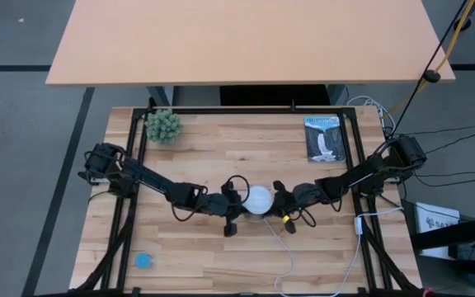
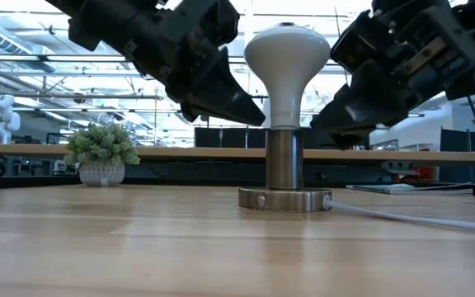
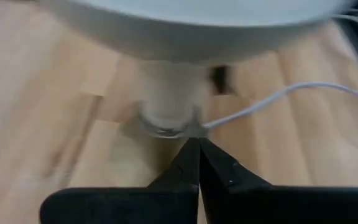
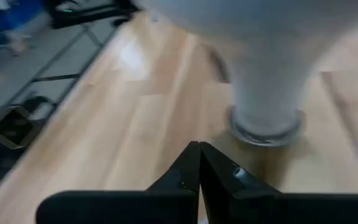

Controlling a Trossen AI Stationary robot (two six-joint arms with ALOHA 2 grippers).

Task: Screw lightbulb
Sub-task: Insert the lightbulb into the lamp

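Lightbulb (image 2: 287, 66) upright in socket (image 2: 284, 177) | left gripper (image 3: 197, 163) and right gripper (image 4: 199, 163) flank it, fingers pressed together, empty | we judge: spread fingers, grasp dome squarely, twist gently.

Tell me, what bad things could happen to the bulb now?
The lightbulb stands upright in its socket, with the left hand and the right hand close on either side, both shut and not holding it. A sideways bump could tip the bulb and socket over. The white cord trails across the table below the right hand, so an arm might snag it and drag the socket.
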